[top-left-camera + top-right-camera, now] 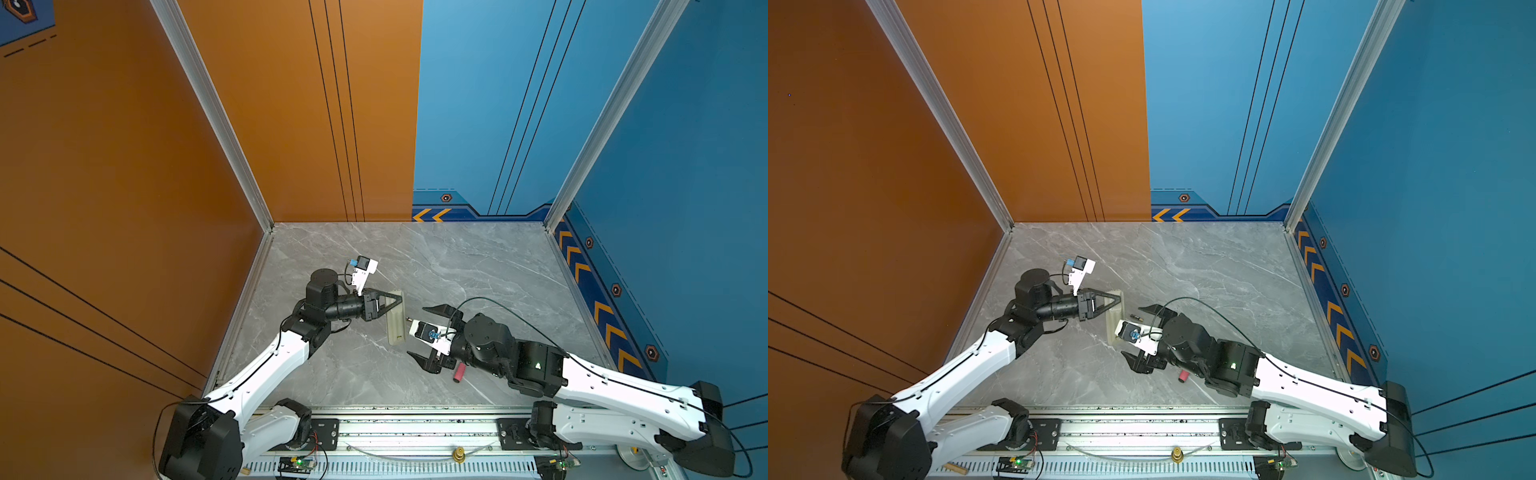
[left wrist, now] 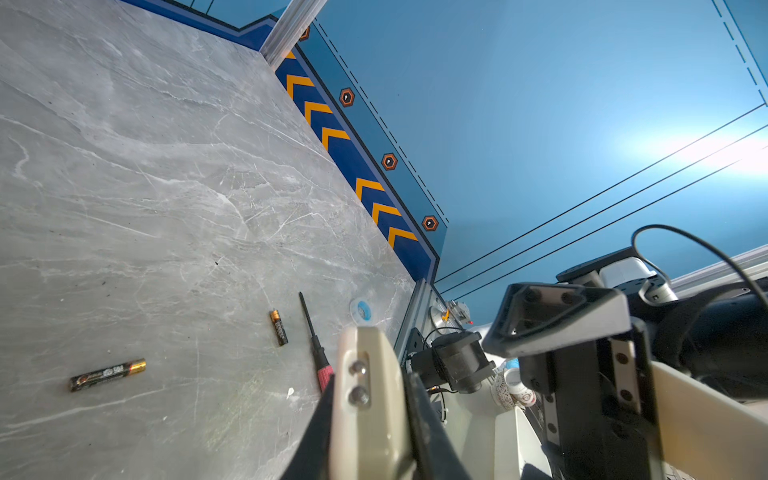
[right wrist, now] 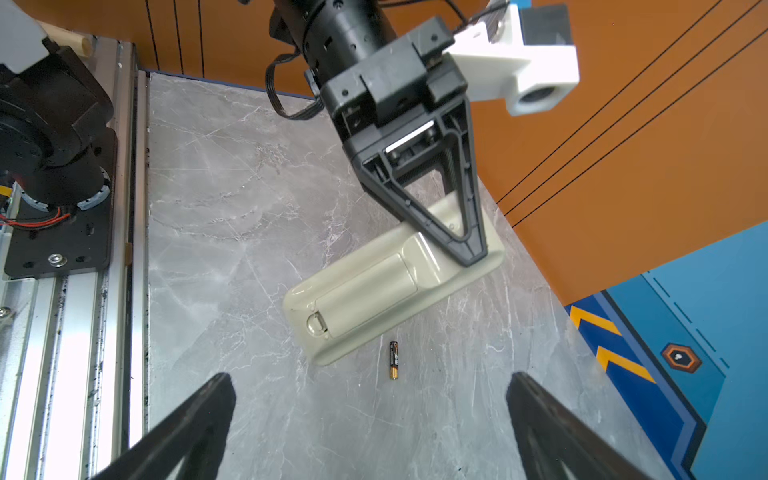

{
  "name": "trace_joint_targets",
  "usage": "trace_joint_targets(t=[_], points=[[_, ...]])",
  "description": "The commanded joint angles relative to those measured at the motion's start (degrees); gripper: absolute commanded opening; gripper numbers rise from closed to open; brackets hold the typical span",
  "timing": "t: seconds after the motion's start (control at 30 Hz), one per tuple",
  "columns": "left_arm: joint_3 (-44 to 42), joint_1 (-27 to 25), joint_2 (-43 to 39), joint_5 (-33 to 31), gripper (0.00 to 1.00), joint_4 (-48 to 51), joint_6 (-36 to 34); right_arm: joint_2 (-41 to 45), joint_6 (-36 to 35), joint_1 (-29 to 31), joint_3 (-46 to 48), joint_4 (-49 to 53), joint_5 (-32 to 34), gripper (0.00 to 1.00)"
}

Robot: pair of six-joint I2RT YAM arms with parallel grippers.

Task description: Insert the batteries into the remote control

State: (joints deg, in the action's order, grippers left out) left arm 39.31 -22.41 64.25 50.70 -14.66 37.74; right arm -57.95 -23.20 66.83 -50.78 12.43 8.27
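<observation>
**Remote held on edge, batteries loose on the marble**

The grey marble table (image 1: 478,266) is walled in orange on the left and far-left and blue on the far-right and right, with a metal rail (image 1: 415,432) along its near edge. The far half of the table lies bare, giving open room; the arms crowd the near middle.

The left gripper (image 1: 397,302) pinches the far end of the remote (image 3: 374,286), its fingers pressed onto it. The remote's beige back, cover closed, faces the right arm, and its near end is off the table, though how far is hard to judge. The right gripper (image 1: 430,334) hangs just right of the remote, fingers spread wide and holding nothing.

One battery (image 3: 393,360) lies on the table. In the left wrist view a second battery (image 2: 108,375) lies well apart from it, and a screwdriver (image 2: 316,345) lies near the first battery. The batteries' black-and-gold labels carry print too small to read.
</observation>
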Motion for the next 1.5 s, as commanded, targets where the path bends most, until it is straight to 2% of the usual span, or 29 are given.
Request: trace_joint_targets(t=[0.0,0.4,0.73,1.1,1.47], points=[[-0.1,0.7,1.1,4.8,0.00,-0.3,0.8,-1.7,-5.3,0.3,-3.2,4.1,-0.4,0.99],[-0.2,-0.3,3.8,10.5,0.00,-0.7,1.6,-4.7,-7.0,0.9,-4.4,3.1,-0.7,1.00],[-0.4,-1.2,4.2,11.5,0.00,-0.9,1.8,-8.0,-10.3,2.7,-5.8,2.4,2.6,1.00],[-0.5,-1.6,4.4,12.0,0.00,-1.1,2.1,-7.8,-12.5,4.5,-4.1,-1.2,7.3,1.00],[-0.6,-1.8,4.2,12.3,0.00,-1.1,2.3,-9.0,-13.7,5.8,-4.2,-1.1,8.2,1.00]])
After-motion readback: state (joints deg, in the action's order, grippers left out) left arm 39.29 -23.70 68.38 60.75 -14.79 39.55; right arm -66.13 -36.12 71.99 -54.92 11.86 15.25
